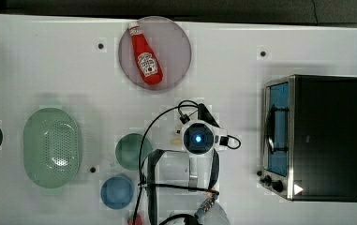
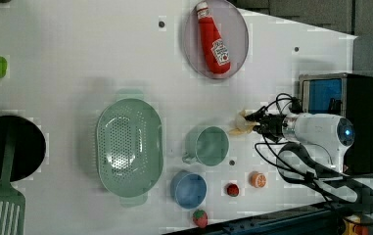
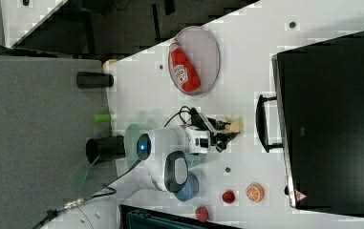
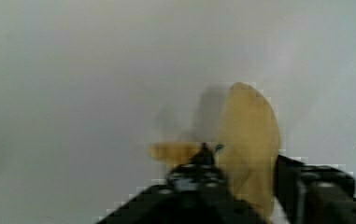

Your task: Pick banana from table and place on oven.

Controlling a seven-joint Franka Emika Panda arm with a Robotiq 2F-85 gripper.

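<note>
In the left view, going from its left, the green colander [image 2: 129, 149] and the green cup [image 2: 210, 145] come first, then the banana [image 2: 243, 124] on the white bench [image 2: 76, 58], caught at the tip of the hand [image 2: 258, 125], with the oven [image 2: 338, 93] further toward the left view's right. In the wrist view the banana [image 4: 250, 144] sits between the two dark fingers [image 4: 194, 179], its long axis running out past them, and the hand [image 4: 245, 186] looks partly closed around it, though a firm hold cannot be confirmed. The ketchup bottle [image 2: 213, 39] on the plate [image 2: 238, 29] has a label too small to read.
</note>
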